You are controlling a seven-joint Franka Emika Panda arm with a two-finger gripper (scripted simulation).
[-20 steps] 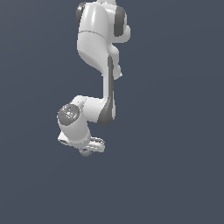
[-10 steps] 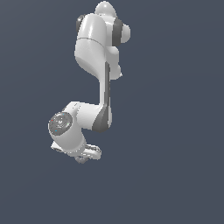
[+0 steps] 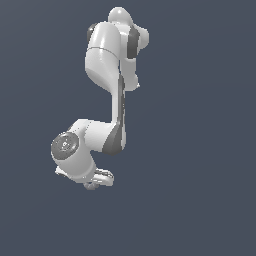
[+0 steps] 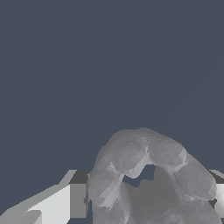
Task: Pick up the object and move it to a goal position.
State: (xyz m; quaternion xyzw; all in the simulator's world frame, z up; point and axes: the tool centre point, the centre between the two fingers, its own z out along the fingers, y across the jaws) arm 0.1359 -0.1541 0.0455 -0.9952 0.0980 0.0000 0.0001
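In the wrist view the object point(image 4: 144, 179) is a grey, lumpy, dull-sheened piece filling the space between my two fingers. One white and grey finger point(image 4: 61, 203) presses on one side, and the other finger point(image 4: 218, 197) shows at the frame edge on the other side. My gripper point(image 4: 140, 205) is shut on the object. In the exterior view the white arm hangs against a plain dark background, with the gripper point(image 3: 100, 179) at its lowest end. There the object shows as a small grey lump just below the white gripper.
The white arm's upper links point(image 3: 107, 55) stand above the gripper in the exterior view. Everything else is a plain dark grey-blue background with no edges or other things showing.
The wrist and gripper have moved down and toward the exterior view's left, most of it in the first half second. The upper arm has swung slightly with them.
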